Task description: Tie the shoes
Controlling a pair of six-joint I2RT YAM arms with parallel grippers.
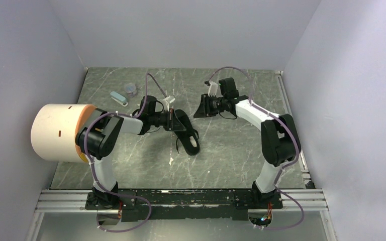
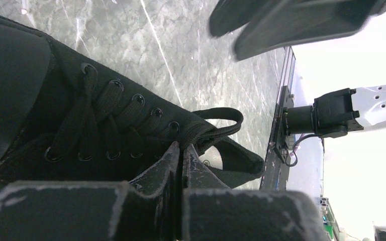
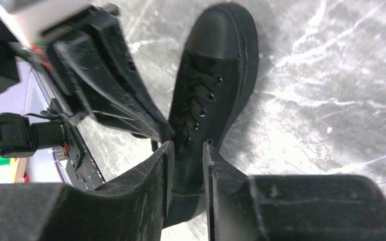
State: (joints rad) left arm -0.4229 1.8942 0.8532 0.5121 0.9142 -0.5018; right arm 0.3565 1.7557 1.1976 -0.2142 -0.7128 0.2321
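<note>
While the black canvas shoe (image 1: pixel 187 134) rests on its dark sole on the grey marbled surface (image 1: pixel 241 150), the left gripper (image 2: pixel 182 150) sits at its top eyelets, scuffed fingers (image 2: pixel 166 168) pressed together against the flat woven lace (image 2: pixel 216 131). Just beside the shoe's collar, the right gripper (image 3: pixel 188 146) hovers, its fingers narrowly parted, holding nothing.
</note>
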